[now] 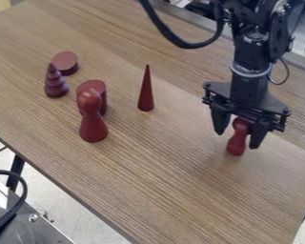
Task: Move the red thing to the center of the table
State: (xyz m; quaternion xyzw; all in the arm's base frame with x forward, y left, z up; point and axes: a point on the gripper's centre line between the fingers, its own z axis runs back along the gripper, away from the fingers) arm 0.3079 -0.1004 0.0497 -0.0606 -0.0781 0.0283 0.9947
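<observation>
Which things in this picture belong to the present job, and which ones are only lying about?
For the job:
- small red peg at the claw, probably the one meant
- table

Only lying about:
- large red pawn
- red cylinder behind it
- red cone
- ringed red cone
- round red block

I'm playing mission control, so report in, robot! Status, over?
Gripper down at small red piece, right side of view. Piece looks off table center. Red cone stands leftward, possibly in the way. Over.
</observation>
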